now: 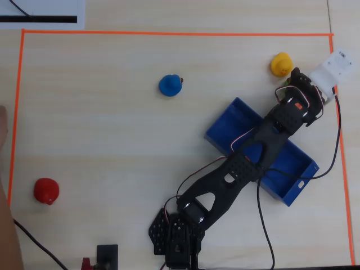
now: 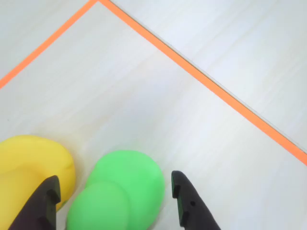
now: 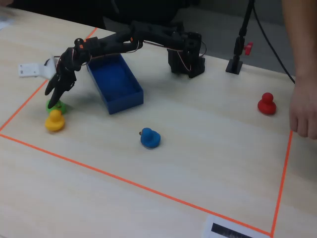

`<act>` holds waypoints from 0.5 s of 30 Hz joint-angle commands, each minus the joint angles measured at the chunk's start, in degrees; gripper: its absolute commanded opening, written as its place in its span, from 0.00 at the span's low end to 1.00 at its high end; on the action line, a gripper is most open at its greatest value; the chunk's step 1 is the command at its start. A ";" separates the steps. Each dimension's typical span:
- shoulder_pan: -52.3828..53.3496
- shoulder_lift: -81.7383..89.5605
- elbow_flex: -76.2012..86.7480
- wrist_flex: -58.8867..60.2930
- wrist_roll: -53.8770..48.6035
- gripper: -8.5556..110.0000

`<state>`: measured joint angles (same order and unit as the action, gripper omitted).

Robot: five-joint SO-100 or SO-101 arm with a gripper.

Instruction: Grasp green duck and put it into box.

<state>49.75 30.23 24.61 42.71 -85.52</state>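
- Gripper [image 2: 112, 199] spread apart, fingers either side of the green duck [image 2: 120, 194], not clamped
- Green duck sits beside the yellow duck [image 2: 33, 165], outside the blue box [image 3: 116, 82]
- No readable writing anywhere

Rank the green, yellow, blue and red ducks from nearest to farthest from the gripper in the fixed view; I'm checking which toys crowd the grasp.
1. green duck, under the gripper
2. yellow duck, just in front
3. blue duck, mid-table
4. red duck, far right
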 commanded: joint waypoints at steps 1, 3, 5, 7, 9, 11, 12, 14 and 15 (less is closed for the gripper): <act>-0.09 1.05 -3.96 0.53 -0.62 0.34; -0.26 0.62 -3.96 0.79 -0.70 0.34; -0.53 0.18 -4.04 0.79 -0.88 0.34; -0.62 -0.35 -4.22 0.79 -1.05 0.34; -0.79 -1.05 -4.57 1.14 -1.23 0.34; -0.79 -1.85 -4.66 1.23 -1.49 0.34; -0.79 -2.20 -4.66 1.32 -1.67 0.34; -0.79 -2.72 -4.75 1.41 -1.93 0.34; -0.79 -2.81 -4.75 1.41 -2.02 0.34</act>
<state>49.48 26.37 23.82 43.77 -86.92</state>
